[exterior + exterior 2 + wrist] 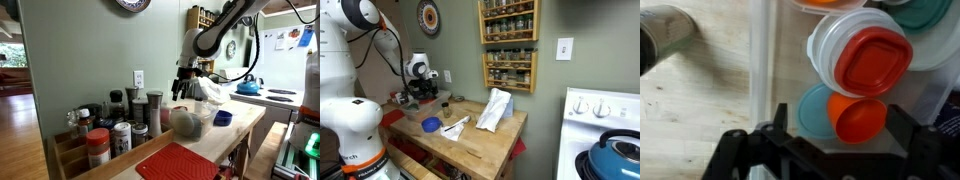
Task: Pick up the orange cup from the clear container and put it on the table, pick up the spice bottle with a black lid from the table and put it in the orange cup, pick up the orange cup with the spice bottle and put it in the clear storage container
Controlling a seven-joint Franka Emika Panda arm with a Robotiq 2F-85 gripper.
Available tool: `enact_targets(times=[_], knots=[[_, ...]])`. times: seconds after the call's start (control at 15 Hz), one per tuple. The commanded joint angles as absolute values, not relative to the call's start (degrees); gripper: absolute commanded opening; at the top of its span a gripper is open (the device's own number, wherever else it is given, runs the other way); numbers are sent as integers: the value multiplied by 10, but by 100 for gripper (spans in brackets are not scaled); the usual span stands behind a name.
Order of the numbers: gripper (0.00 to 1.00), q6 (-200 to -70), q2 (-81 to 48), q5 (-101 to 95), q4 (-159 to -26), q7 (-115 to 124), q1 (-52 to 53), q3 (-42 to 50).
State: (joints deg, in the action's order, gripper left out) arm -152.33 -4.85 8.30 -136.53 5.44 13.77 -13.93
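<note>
**Orange Cup Lying in Container, Pincer Spread Over It**

The orange cup [858, 117] is found inside the clear container [760, 60], among loose lids. A teal lid [810, 105] lies partly beneath it and a red lid [872, 60] sits just beside it. In the wrist view the pincer [841, 120] is seen released, with its fingers spread wide, one to each side of the cup. Nothing is held, and no contact with the cup can be confirmed.

The cup is small, plain plastic and is judged to be light, fairly stiff and somewhat slippery (a thin wall may flex if squeezed hard). Whether it stands upright or lies tilted cannot be settled from this view. A hold across the upper wall is advised, near the rim and with moderate force. The neighbouring lids should be kept clear of the fingers so that none is dragged up with the cup.

The counter [690, 110] is bare, level wood, and free boards are noted just outside the container wall. That area is judged suitable for setting the cup down.

In an exterior view, spice bottles [115, 130] are crowded at one end of the counter. A red mat [178, 162] and a blue cup [222, 118] are also recorded there. The room is a kitchen, with a wall spice rack [508, 40] and a blue kettle [615, 160].
</note>
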Motion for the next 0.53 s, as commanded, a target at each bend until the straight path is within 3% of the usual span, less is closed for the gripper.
enact_targets(times=[0.0,0.47], knots=[[100,-1573,-82,54,-1361,97,146,-135],[100,-1624,-126,12,-1342,157,165,-124]])
